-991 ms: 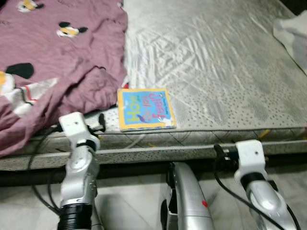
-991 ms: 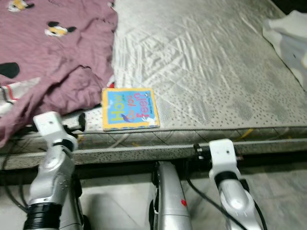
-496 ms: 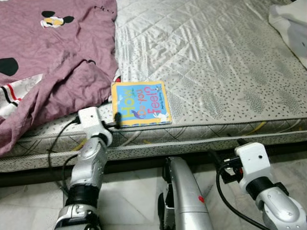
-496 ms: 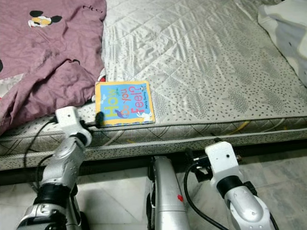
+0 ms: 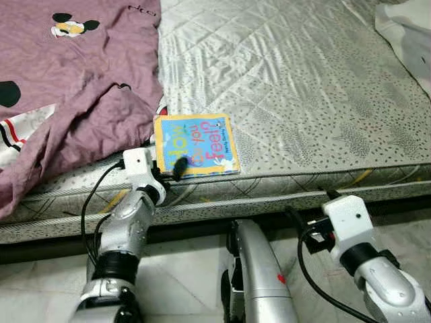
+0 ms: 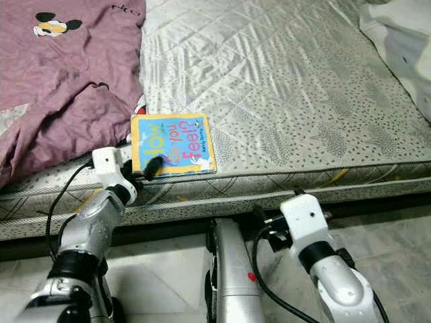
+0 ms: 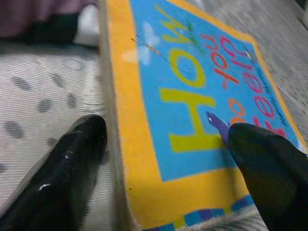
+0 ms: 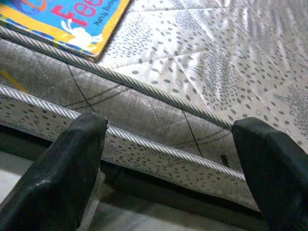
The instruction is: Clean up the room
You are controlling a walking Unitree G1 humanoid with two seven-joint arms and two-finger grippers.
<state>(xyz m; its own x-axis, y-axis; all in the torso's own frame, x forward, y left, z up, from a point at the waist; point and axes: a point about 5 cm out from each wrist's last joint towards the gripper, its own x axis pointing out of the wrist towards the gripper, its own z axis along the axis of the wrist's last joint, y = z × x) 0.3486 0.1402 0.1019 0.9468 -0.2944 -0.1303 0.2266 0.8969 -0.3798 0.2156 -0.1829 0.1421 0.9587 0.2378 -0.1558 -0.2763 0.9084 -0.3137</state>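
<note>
I have the left gripper (image 7: 159, 159) spread wide over the book (image 5: 194, 144), one finger (image 7: 67, 166) beside its edge; right gripper (image 8: 168, 159) is held open in front of the mattress (image 5: 303, 87).

A book (image 5: 195, 145) lies on the mattress (image 5: 303, 87) near its front edge. Left of the book and partly behind it, a blanket (image 5: 64, 87) is spread. The left gripper (image 5: 168, 173) reaches the book's front left corner, one of its fingers (image 7: 269, 178) over the cover and one beside it. Well to the book's right, the right gripper (image 5: 303, 229) is held in front of the mattress edge.
</note>
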